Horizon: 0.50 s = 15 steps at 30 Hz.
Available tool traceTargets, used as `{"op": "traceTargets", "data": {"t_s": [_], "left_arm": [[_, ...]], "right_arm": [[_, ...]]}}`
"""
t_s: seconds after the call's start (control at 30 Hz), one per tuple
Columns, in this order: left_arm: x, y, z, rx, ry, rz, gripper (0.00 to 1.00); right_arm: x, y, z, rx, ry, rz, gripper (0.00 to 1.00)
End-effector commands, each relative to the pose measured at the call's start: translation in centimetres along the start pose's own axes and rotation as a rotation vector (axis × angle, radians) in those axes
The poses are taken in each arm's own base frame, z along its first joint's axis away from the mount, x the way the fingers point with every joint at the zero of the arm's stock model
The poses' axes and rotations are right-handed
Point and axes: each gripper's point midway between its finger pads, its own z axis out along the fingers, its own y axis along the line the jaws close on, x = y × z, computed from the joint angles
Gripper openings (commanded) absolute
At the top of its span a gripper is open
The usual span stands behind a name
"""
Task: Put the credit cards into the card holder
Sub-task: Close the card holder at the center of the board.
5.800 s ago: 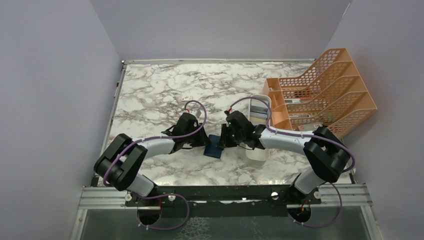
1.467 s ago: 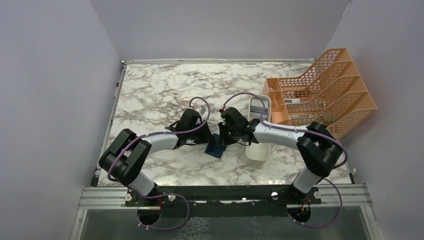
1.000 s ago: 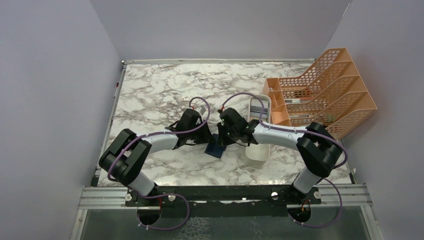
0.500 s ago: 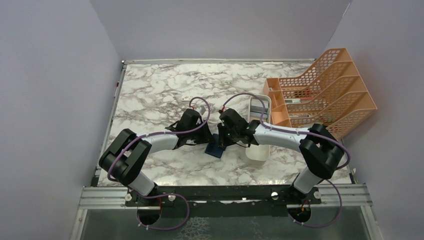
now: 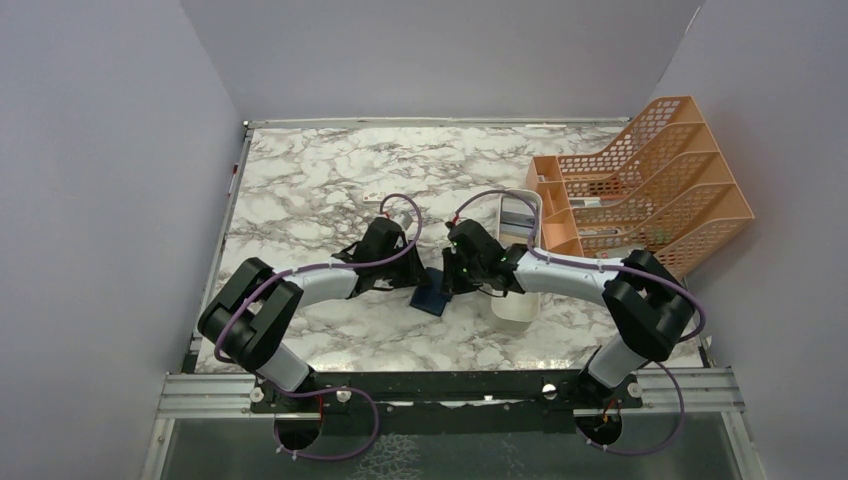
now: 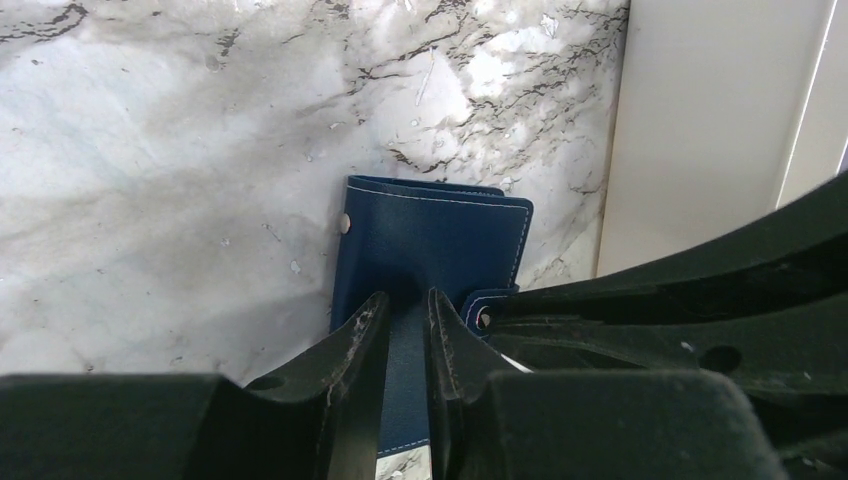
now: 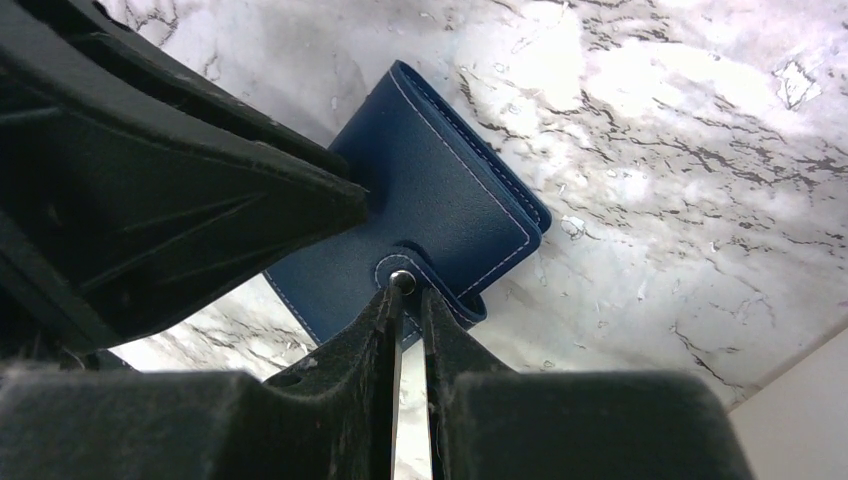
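Note:
The navy card holder (image 5: 432, 296) lies flat on the marble between my two grippers. My left gripper (image 6: 405, 296) has its jaws almost shut, and its tips bear down on the card holder (image 6: 430, 235) from above. My right gripper (image 7: 408, 290) is closed to a narrow slit round the end of the snap tab (image 7: 445, 292), with the metal stud (image 7: 402, 280) at its fingertip. The tab curls up off the edge of the card holder (image 7: 440, 190). A grey credit card (image 5: 517, 212) seems to lie in the far end of the white tray.
The long white tray (image 5: 514, 312) stands just right of the card holder, and its wall (image 6: 700, 130) fills the right of the left wrist view. An orange mesh rack (image 5: 650, 180) occupies the back right. A tiny white block (image 5: 374, 196) lies behind the left gripper.
My right wrist has shifted slightly to the right over the last half second, its fingertips staying at the tab. The left arm and the card holder have stayed put.

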Motion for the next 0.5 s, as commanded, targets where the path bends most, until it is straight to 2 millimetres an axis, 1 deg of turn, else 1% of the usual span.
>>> {"op": "traceTargets", "data": {"t_s": [0.0,0.17,0.27,0.33,0.47], "left_arm": [[2.0,3.4,0.3,-0.147,0.050,0.009,0.25],[1.7,2.6,0.4,-0.124,0.051,0.010,0.26],[1.8,2.4,0.4,-0.117,0.055,0.008,0.27],[1.8,2.4,0.4,-0.118,0.054,0.007,0.27],[2.0,2.7,0.5,-0.128,0.061,0.004,0.27]], "right_arm": [[-0.4,0.5,-0.2,-0.081,-0.021,0.043,0.18],[0.1,1.4,0.3,-0.148,-0.001,0.059,0.18],[0.4,1.4,0.5,-0.159,0.009,0.065,0.15],[0.5,1.5,0.5,-0.162,0.008,0.066,0.13],[0.7,1.3,0.7,-0.151,0.025,0.059,0.12]]}}
